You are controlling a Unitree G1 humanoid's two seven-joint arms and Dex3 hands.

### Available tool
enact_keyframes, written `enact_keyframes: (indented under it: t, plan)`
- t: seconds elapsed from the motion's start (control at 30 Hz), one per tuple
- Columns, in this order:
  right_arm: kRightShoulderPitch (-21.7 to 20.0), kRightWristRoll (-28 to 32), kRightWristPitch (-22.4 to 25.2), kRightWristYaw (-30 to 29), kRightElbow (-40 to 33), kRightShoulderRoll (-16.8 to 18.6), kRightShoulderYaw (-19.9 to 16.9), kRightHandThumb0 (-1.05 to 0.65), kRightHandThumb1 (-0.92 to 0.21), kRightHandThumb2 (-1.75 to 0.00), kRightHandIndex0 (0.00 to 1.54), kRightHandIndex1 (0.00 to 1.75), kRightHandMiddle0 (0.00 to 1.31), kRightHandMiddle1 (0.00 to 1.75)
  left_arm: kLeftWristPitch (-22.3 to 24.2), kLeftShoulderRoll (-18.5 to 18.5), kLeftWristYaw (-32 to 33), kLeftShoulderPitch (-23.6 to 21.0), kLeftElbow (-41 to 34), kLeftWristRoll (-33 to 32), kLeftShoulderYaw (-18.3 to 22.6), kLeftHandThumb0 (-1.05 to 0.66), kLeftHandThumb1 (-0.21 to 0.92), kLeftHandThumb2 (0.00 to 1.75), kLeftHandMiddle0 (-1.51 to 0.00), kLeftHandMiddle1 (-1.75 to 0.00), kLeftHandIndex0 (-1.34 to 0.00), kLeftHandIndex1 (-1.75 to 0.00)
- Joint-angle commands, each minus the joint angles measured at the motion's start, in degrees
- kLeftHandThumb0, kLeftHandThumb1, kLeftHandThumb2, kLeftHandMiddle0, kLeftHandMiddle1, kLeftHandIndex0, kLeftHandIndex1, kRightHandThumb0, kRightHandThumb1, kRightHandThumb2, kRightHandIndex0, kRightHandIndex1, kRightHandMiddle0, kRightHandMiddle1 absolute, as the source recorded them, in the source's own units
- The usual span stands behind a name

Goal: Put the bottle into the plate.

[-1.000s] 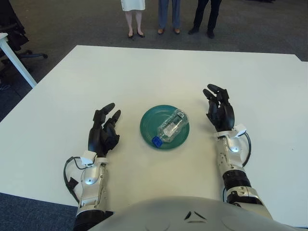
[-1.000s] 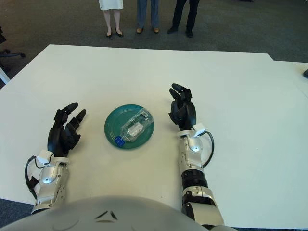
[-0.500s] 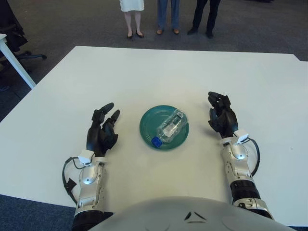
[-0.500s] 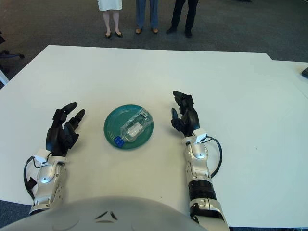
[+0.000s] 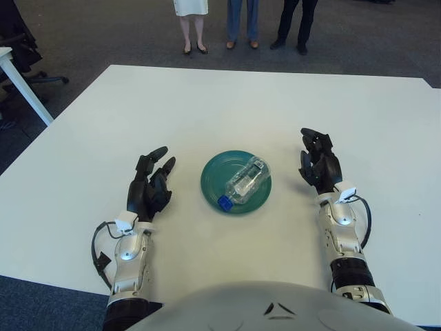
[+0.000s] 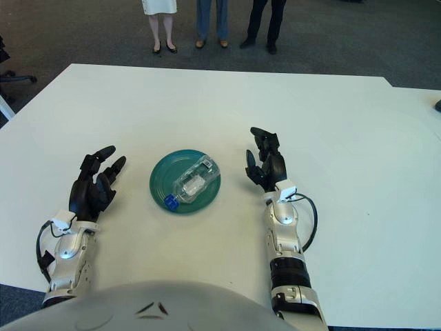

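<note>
The right hand (image 5: 318, 164) has drawn back from the plate (image 5: 212, 178) over the last second and now sits off to its right, fingers loosely spread, holding nothing. The left hand (image 5: 150, 187) barely shifts, open and empty too, on the plate's other side. That retreat reads like a release finished: the bottle (image 5: 243, 181) lies on its side inside the plate, blue cap (image 5: 224, 203) pointing toward the robot, so the job looks done. The bottle is clear, thin plastic, a ribbed cylinder that could roll, though the plate's raised rim should hold it. The plate is a smooth, dark green round dish, shallow. Underneath, the table (image 5: 207, 103) is flat, matte white. Three people (image 5: 238, 21) stand beyond its far edge, only their legs in view.
</note>
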Motion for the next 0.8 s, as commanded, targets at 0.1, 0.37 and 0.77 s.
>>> enact_keyframes:
  t: [0.1, 0.37, 0.77]
  plan:
    - [1.4, -1.8, 4.3, -1.4, -3.0, 0.0, 0.9, -0.57, -0.92, -0.51, 0.46, 0.26, 0.12, 0.95, -0.5, 1.0, -0.8, -2.6, 3.5, 0.9, -0.1, -0.75, 0.92, 0.71, -0.69, -0.09, -0.27, -0.89]
    - [1.7, -1.5, 8.2, -2.0, -5.1, 0.5, 1.7, -0.53, -0.92, -0.51, 0.45, 0.26, 0.08, 0.92, -0.5, 1.7, -2.8, -3.7, 4.8, -0.1, -0.2, -0.73, 0.92, 0.75, -0.66, -0.08, -0.25, -0.88]
    - [1.8, -0.7, 10.9, -2.3, -6.2, 1.0, 2.0, -0.53, -0.92, -0.49, 0.46, 0.27, 0.10, 0.90, -1.5, 1.5, -3.3, -4.0, 5.5, 0.2, -0.3, -0.75, 0.92, 0.78, -0.63, -0.06, -0.21, -0.87]
